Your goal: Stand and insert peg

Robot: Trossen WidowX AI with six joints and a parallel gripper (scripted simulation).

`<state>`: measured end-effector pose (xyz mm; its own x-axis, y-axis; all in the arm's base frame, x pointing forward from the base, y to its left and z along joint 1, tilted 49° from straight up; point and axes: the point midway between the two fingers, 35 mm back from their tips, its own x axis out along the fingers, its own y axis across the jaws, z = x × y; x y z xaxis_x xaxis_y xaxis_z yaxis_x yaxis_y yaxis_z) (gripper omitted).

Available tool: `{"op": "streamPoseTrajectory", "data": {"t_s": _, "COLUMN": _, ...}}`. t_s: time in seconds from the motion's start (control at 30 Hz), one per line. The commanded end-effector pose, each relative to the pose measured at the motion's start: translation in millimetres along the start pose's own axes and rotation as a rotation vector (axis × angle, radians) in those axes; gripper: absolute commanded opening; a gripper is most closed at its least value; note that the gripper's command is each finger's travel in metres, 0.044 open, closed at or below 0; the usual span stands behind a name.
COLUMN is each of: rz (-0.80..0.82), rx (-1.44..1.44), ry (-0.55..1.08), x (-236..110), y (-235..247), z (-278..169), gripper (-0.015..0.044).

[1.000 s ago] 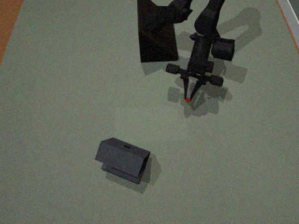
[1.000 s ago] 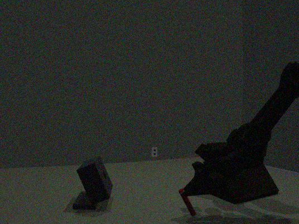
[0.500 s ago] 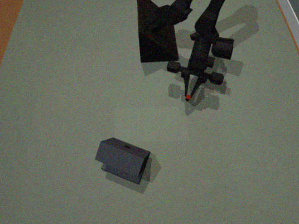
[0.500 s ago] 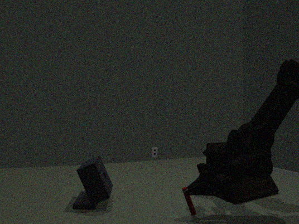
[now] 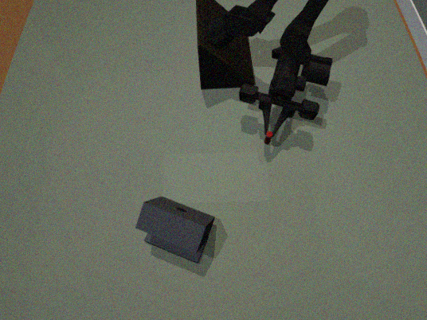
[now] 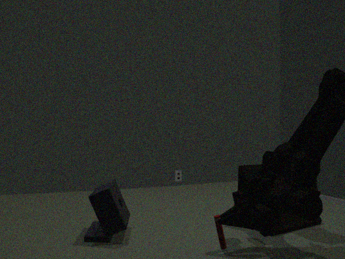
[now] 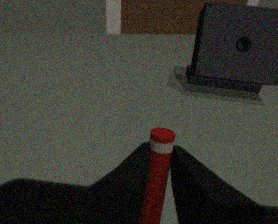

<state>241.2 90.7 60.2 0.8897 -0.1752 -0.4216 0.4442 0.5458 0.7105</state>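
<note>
Bare test room, dimly lit: a wide grey-green table top carries only a robot arm, a dark wedge-shaped stand and a sloped panel with one hole. Plain dark wall beyond the far table edge, marked by a single white wall socket. Orange-brown floor shows past the table's far left corner; no furniture or household goods in view.

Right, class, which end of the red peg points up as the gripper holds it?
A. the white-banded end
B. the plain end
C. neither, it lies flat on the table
A: in the wrist view the white band sits just under the top of the peg, which stands nearly upright between the closed gripper fingers.
</note>
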Motion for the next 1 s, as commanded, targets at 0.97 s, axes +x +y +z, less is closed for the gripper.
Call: {"op": "streamPoseTrajectory", "data": {"t_s": 0.97, "rz": 0.0, "rx": -0.002, "ry": -0.078, "x": -6.0, "y": 0.2, "z": -9.1, "gripper": 0.0049}}
